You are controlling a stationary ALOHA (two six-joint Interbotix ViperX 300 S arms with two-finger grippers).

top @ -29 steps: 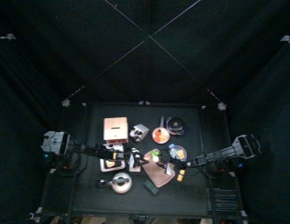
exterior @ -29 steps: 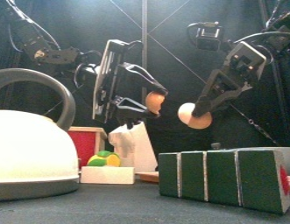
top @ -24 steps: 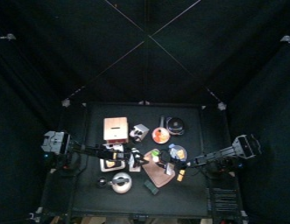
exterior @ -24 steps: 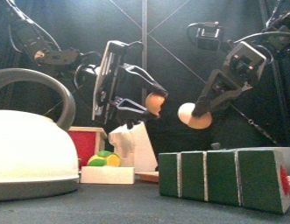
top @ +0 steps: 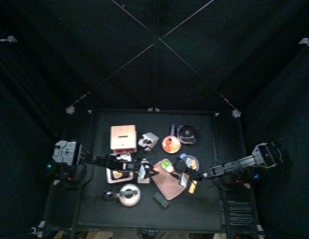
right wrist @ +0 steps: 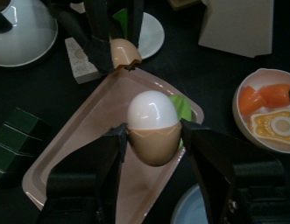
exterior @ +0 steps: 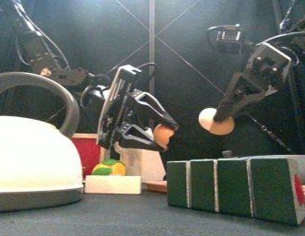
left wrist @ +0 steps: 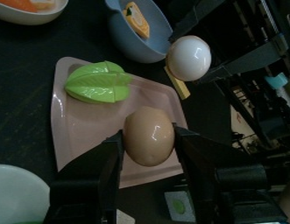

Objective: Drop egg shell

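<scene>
My left gripper (exterior: 161,135) is shut on a brown egg shell half (left wrist: 148,136) and holds it low over a pink plate (left wrist: 77,122) that carries a green leaf (left wrist: 96,80). My right gripper (exterior: 214,121) is shut on the other egg shell half (right wrist: 153,118), white above and tan below, higher up and to the right of the left one. The two halves are apart. In the right wrist view the pink plate (right wrist: 82,153) lies under that half. In the left wrist view the right arm's half (left wrist: 189,56) shows beyond the plate.
A big white kettle (exterior: 31,166) stands at the front left. A row of green blocks (exterior: 240,184) stands at the front right. A wooden box (exterior: 87,147) and a small white tray (exterior: 111,182) are beside the kettle. A bowl of orange food (right wrist: 270,109) and a blue bowl (left wrist: 141,22) lie near the plate.
My left gripper has dropped lower with its brown half. My right gripper has moved a little to the right with its half, and the halves are further apart.
</scene>
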